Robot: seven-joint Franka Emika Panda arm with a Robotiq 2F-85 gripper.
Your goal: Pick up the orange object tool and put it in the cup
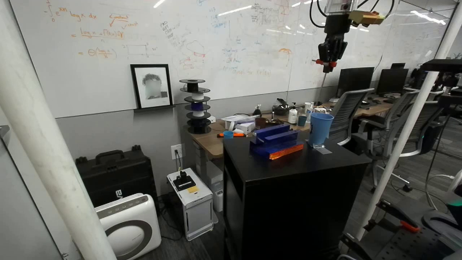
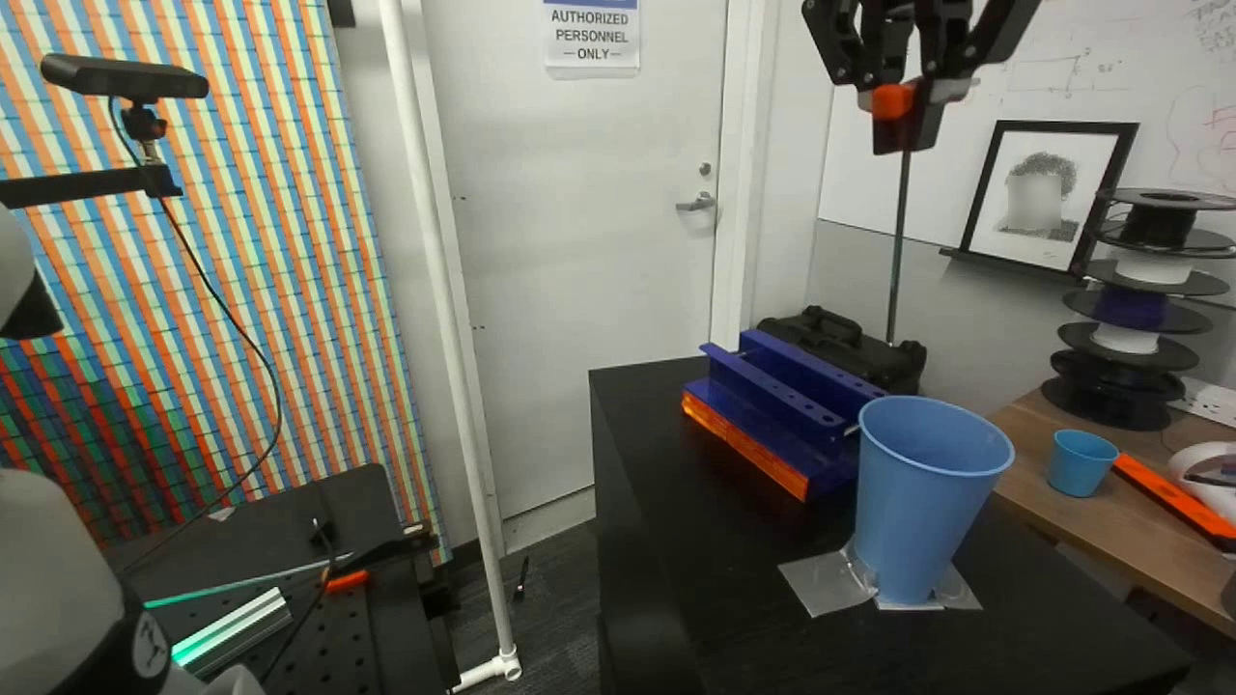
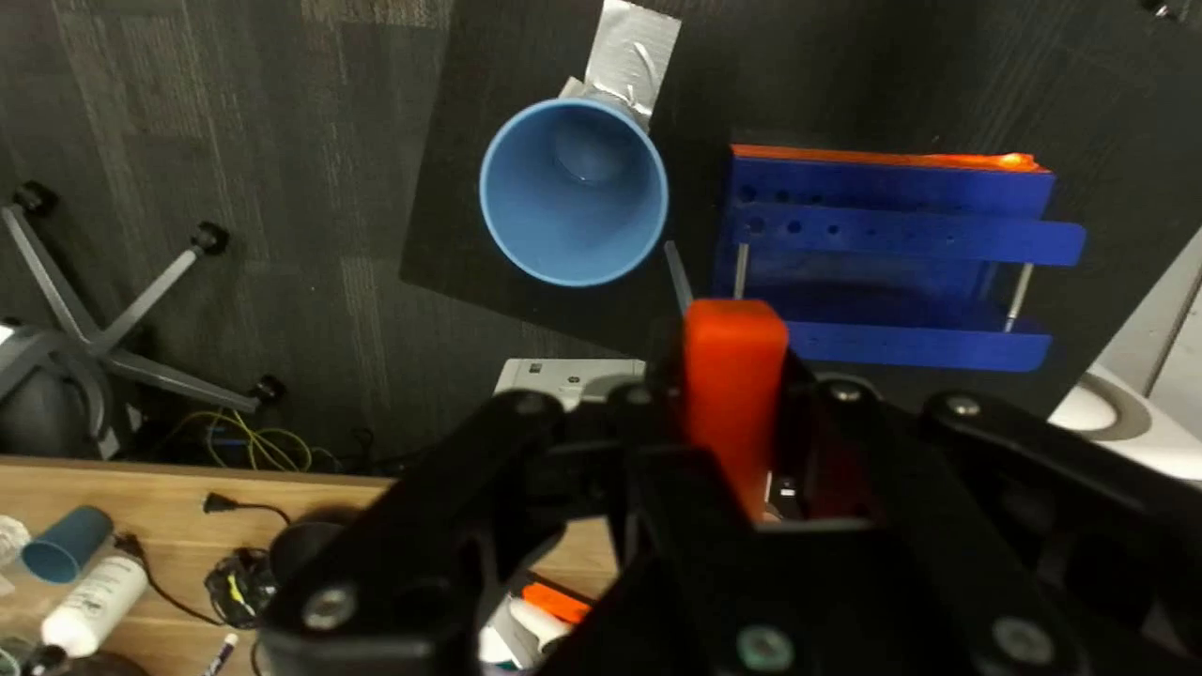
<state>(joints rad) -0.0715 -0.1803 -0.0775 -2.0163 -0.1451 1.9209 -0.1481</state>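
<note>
The orange tool has an orange handle (image 2: 893,101) and a long thin metal rod (image 2: 900,241) hanging straight down. My gripper (image 1: 327,65) is shut on the handle, high above the black cabinet. The handle (image 3: 737,376) also shows between my fingers in the wrist view (image 3: 737,413). The light-blue cup (image 2: 922,531) stands upright on the cabinet, taped at its base. In the wrist view the cup's open mouth (image 3: 573,188) is empty, and the rod tip (image 3: 678,272) appears beside it, toward the blue box. The cup (image 1: 320,130) stands below my gripper in an exterior view.
A dark-blue box (image 2: 772,405) with an orange edge sits beside the cup on the black cabinet (image 1: 281,166). A wooden desk (image 1: 209,139) with bottles and other clutter stands behind. Chairs (image 1: 348,112) and a white pole (image 1: 400,144) stand at the side.
</note>
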